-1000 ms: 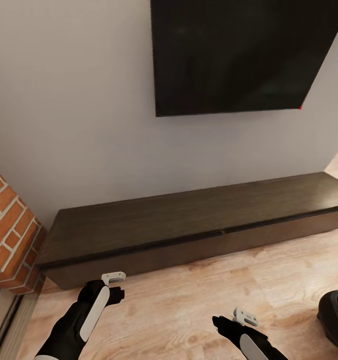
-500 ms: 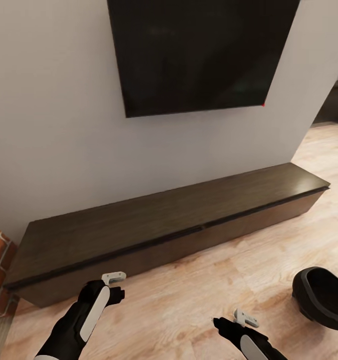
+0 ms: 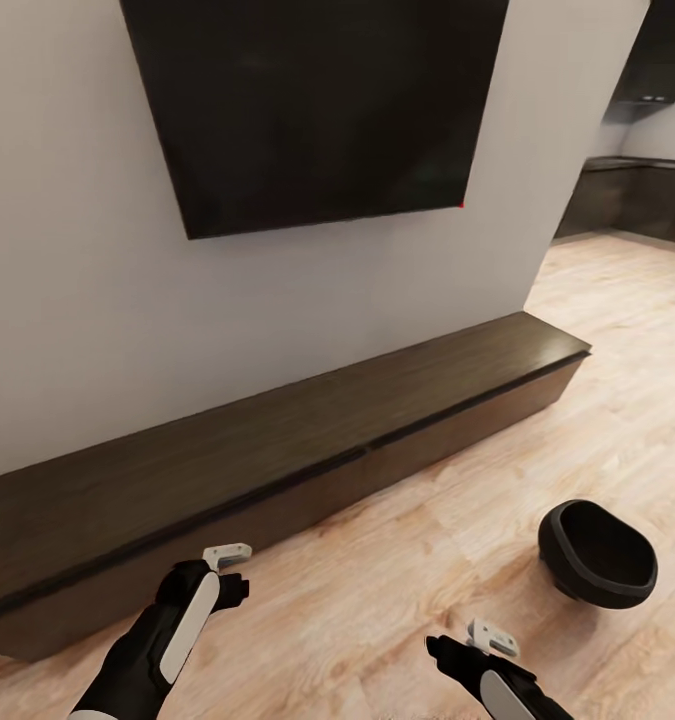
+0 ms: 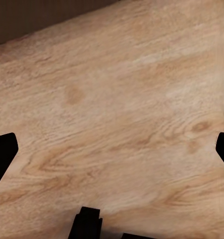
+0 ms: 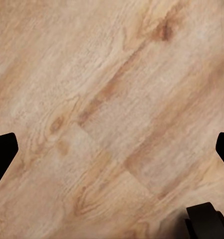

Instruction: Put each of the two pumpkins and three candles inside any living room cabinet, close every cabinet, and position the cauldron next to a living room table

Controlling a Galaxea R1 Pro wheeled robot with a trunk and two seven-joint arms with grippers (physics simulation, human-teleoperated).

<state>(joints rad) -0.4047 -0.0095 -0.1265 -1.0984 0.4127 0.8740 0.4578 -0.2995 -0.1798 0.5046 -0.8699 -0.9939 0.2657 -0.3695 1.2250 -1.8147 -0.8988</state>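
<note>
The left gripper [image 3: 227, 556] hangs low over the floor [image 3: 397, 580] just before the cabinet [image 3: 277, 440], its fingers spread wide with nothing between them; in its wrist view the finger tips [image 4: 2, 154] sit at either edge over bare wood. It sits at the same spot in the head view as a second ago, while the whole scene has slid left, so the camera has turned right: the brick corner has gone, the TV [image 3: 307, 110] has shifted left, and the cabinet's right end now shows, all fronts shut. The right gripper [image 3: 489, 637] is likewise spread wide and empty, low over the floor. The cauldron [image 3: 597, 553] stands on the floor, apart from the cabinet, now wholly in view.
</note>
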